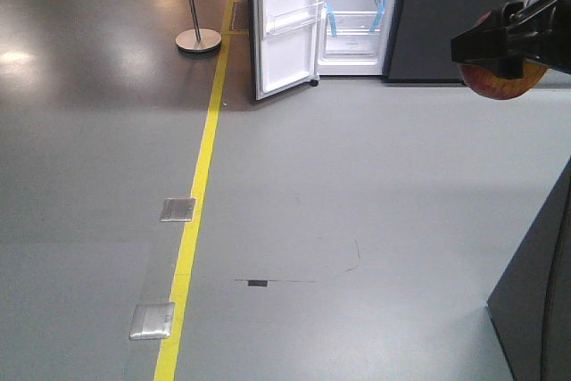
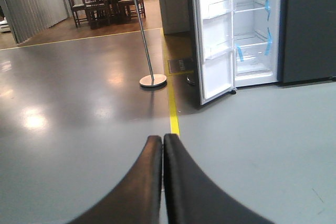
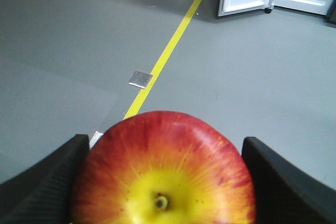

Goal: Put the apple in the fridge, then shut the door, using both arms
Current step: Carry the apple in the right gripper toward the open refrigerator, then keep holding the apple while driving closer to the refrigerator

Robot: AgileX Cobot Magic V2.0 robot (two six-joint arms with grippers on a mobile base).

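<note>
Holding the apple [image 3: 168, 150] tight in the right tool [image 3: 164, 181], with the left tool [image 2: 162, 142] pressed together, well away from the fridge [image 1: 357, 15] and its open door [image 1: 285, 28].

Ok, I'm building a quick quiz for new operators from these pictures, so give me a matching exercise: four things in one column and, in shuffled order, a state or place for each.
Things:
1. apple
2. door
3. left claw
4. yellow line

States or places:
A. swung open
B. painted on the floor
C. shut, with nothing in it
D. held in the right claw

Pairs: 1-D, 2-A, 3-C, 4-B.
</note>
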